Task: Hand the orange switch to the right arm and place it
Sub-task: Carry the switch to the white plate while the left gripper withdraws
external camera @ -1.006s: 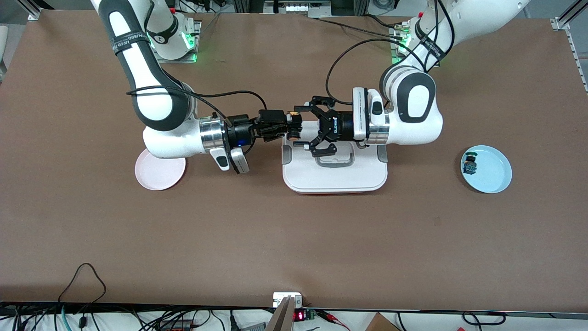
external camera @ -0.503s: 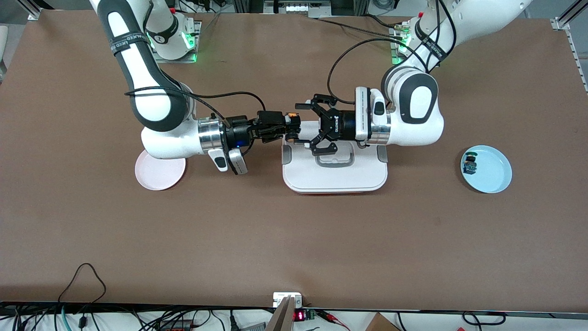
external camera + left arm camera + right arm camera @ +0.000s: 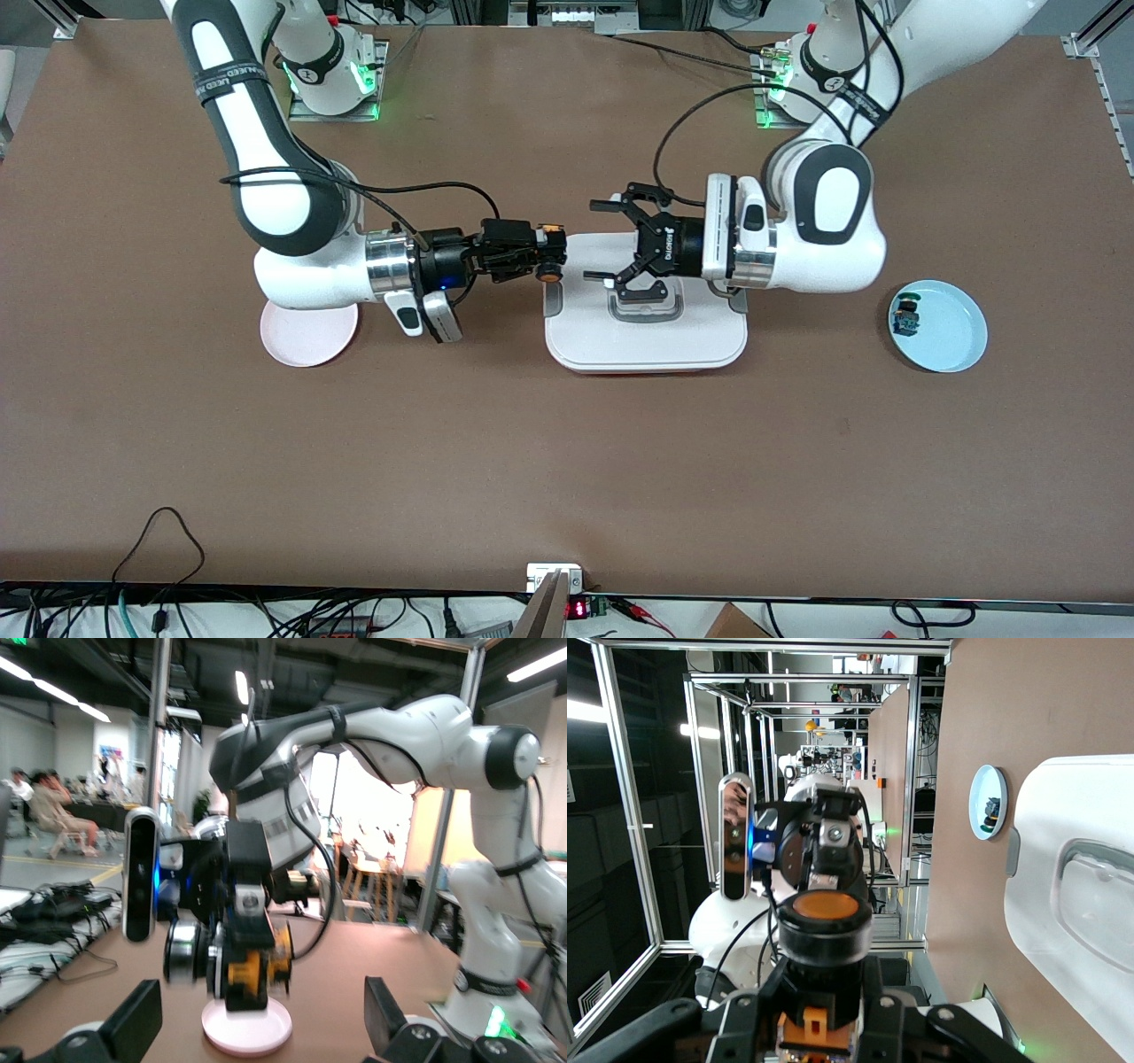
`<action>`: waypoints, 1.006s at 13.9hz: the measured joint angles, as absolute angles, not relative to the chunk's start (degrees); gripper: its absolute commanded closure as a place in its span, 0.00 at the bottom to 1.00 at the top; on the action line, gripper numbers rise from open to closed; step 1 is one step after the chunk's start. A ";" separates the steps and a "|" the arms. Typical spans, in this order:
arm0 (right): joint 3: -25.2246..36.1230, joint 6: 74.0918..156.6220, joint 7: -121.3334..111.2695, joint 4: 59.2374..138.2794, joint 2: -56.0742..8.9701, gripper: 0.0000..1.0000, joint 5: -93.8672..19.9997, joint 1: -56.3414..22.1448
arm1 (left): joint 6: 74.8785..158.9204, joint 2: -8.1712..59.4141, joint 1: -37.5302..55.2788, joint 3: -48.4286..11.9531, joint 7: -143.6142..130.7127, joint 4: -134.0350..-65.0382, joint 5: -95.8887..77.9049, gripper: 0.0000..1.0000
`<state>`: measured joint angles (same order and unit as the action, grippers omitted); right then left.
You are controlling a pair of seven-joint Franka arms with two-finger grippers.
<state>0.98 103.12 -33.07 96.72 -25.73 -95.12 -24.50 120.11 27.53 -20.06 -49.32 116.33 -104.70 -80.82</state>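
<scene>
Now clamped in the right gripper [image 3: 547, 259] over the table beside the white tray [image 3: 647, 341], the orange switch [image 3: 551, 273] must go baseward to the pink plate [image 3: 306, 341] — left gripper [image 3: 611, 244] released.

"robotiq" on left end effector [image 3: 625, 244].

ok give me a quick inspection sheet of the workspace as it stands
surface: brown table, flat.
job's things: orange switch in the right hand, over the table beside the white lidded box; pink plate under the right arm.
clutter: blue plate with a small green and blue switch.
grippers: right hand shut on the switch; left hand open over the box.
cables: black cable at the table's near edge.
surroundings: aluminium frame.
</scene>
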 measured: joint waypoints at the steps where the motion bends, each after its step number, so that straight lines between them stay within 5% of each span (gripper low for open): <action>1: 1.02 102.27 -33.07 96.72 -25.64 1.00 -94.48 -23.97 | 118.84 27.16 -21.02 -49.32 113.41 -104.11 -77.50 0.00; 7: 1.10 97.97 -33.07 96.72 -23.95 1.00 -85.53 -19.36 | 111.89 23.22 -24.22 -49.29 93.86 -102.00 -57.98 0.00; 14: 1.46 90.74 -33.08 96.83 -21.86 1.00 -70.39 -11.24 | 89.27 20.38 -31.26 -49.15 67.25 -94.85 -31.29 0.00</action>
<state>1.46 90.74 -33.08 96.83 -21.86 -70.39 -11.24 89.27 20.38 -31.26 -49.15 67.25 -94.85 -31.29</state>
